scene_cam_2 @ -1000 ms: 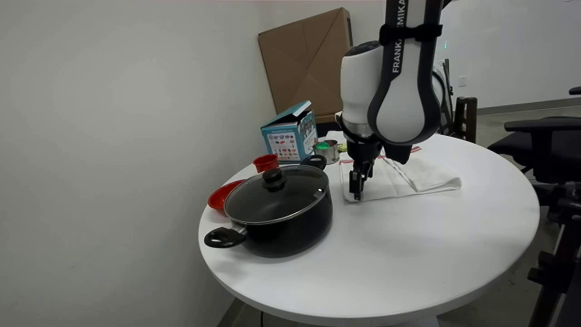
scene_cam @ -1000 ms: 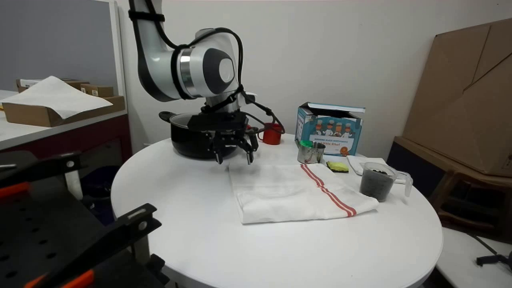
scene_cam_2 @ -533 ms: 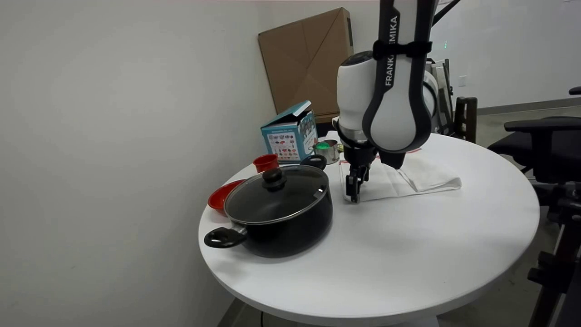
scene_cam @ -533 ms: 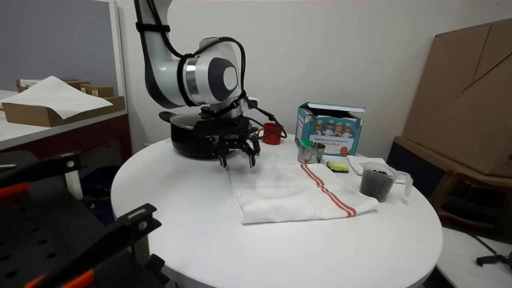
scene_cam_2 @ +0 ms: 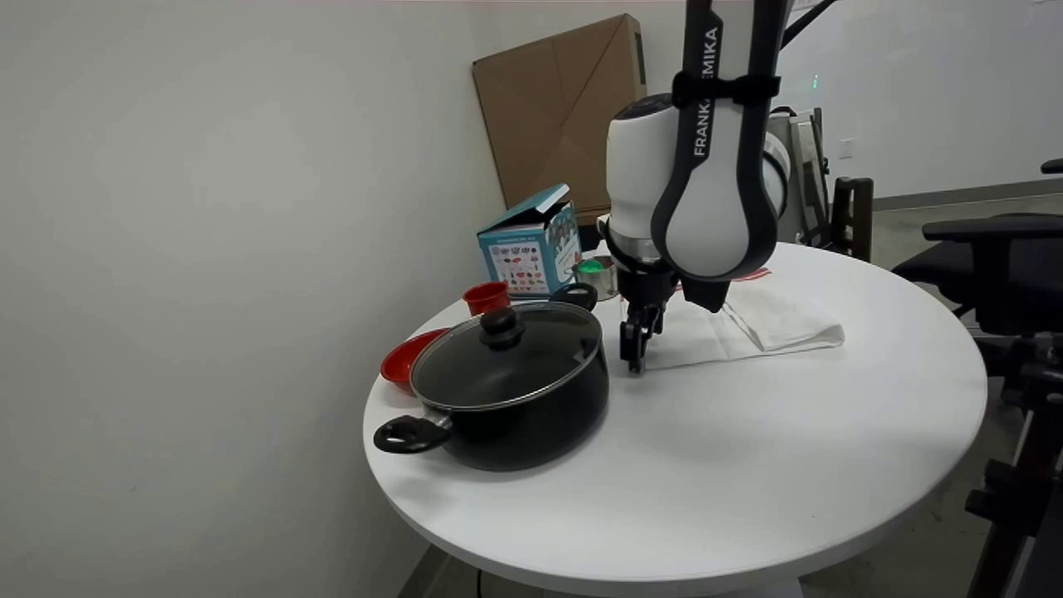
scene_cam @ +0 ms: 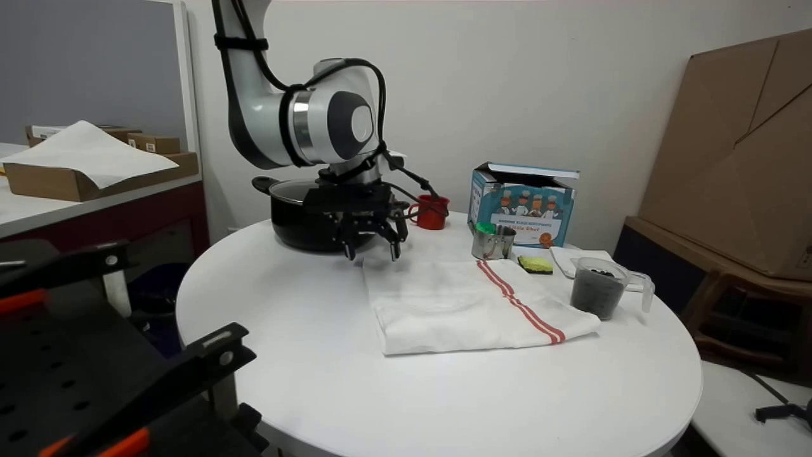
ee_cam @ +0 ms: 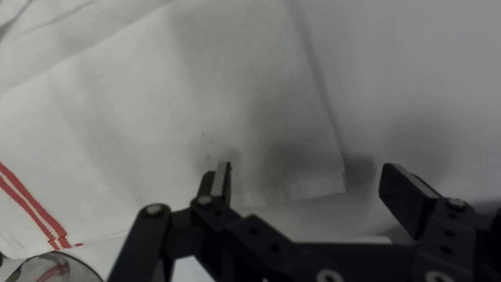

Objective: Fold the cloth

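White fabric with red stripes, the dish towel (scene_cam: 438, 308) lies folded on the round table (scene_cam: 444, 406) near the lidded black pot (scene_cam_2: 531, 428). We see the gripper (ee_cam: 305, 165) spread wide at the towel corner nearest the pot; the wrist view puts one fingertip (ee_cam: 220, 181) over the fabric, the other past its edge, contact hard to judge. Towel and steel cup (ee_cam: 58, 270) are cut off there. In an exterior view the arm (scene_cam_2: 706, 199) partly hides the towel; only in an exterior view do we find the clear measuring cup (scene_cam: 597, 291), well apart from the pot.
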### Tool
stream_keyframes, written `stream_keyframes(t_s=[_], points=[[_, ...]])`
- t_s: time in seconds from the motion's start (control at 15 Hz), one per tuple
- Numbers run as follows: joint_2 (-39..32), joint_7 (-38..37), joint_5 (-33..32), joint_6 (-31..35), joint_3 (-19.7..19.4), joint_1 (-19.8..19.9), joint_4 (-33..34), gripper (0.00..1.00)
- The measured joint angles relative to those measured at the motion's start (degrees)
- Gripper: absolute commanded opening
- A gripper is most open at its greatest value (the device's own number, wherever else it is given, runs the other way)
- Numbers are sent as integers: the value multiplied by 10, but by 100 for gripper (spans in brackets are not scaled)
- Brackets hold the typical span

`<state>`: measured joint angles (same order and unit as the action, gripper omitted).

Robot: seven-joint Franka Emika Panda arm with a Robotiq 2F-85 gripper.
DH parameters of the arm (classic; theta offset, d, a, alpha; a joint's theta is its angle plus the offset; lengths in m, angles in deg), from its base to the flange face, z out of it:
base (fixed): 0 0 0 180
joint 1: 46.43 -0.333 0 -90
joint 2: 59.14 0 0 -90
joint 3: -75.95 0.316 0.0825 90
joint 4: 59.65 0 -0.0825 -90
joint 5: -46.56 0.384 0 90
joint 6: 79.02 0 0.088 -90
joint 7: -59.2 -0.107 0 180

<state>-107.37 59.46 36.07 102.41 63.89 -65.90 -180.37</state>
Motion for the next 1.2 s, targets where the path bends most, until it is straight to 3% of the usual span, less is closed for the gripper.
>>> stream_keyframes(t_s=[0.13,0.2,0.33,0.8,1.0,1.2], points=[[0,0,0,0,2,0,0,86],[-1,0,0,0,3,0,1,64],[-1,0,0,1,4,0,2,61],[-3,0,0,3,8,0,4,10],[-5,0,0,4,10,0,5,2],[-6,0,0,5,12,1,5,7]])
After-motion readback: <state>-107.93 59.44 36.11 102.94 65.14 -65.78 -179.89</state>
